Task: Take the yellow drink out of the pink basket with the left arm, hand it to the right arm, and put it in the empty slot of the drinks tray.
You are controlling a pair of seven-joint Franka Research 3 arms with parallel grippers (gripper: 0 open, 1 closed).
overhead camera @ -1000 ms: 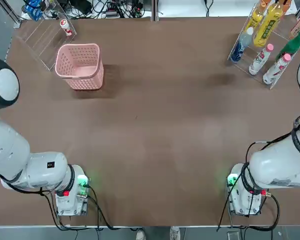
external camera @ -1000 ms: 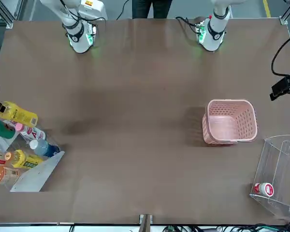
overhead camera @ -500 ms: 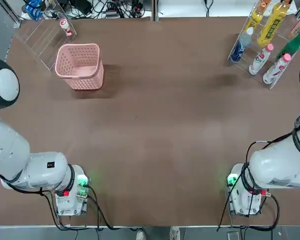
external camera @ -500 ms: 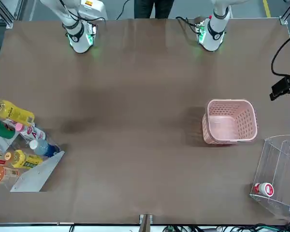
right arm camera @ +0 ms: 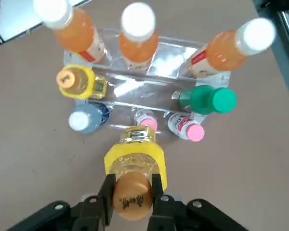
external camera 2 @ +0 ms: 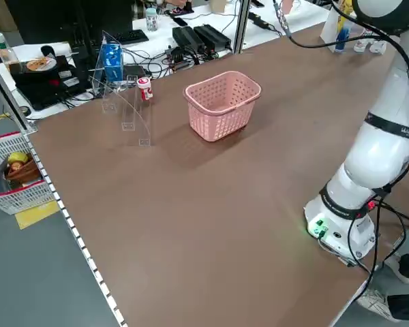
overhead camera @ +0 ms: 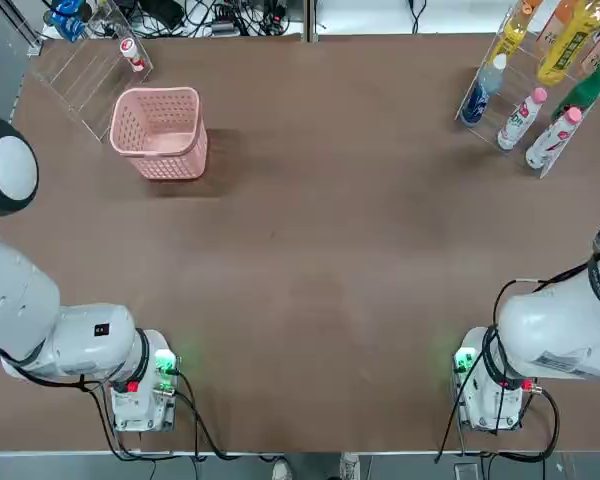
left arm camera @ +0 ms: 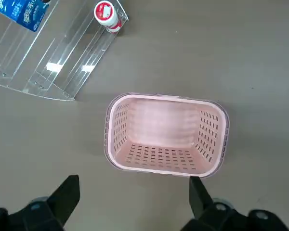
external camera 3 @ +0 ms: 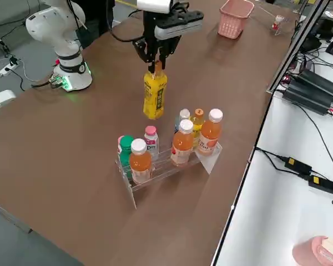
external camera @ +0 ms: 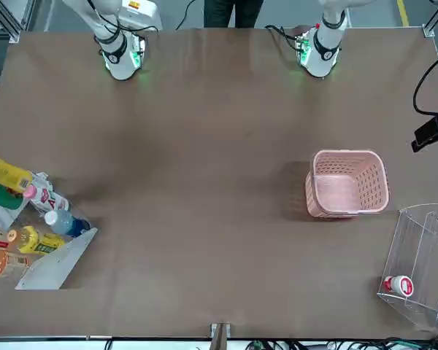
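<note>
While the right gripper (external camera 3: 156, 60) hangs clenched on the cap of the yellow drink (external camera 3: 155, 93) above the drinks tray (external camera 3: 166, 160), the risk as I judge it is a clash: the rack stands crowded with bottles, so a descent slightly off the empty slot (which I cannot pick out with certainty) could knock a neighbour or catch a divider. The tray sits near the table's corner, leaving little margin there. Open tabletop lies toward the pink basket (left arm camera: 165, 134), empty now, where the left gripper (left arm camera: 135, 197) hovers released.

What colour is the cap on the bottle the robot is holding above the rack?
Orange-brown, on a yellow bottle held by the right gripper; the right wrist view shows it best.
</note>
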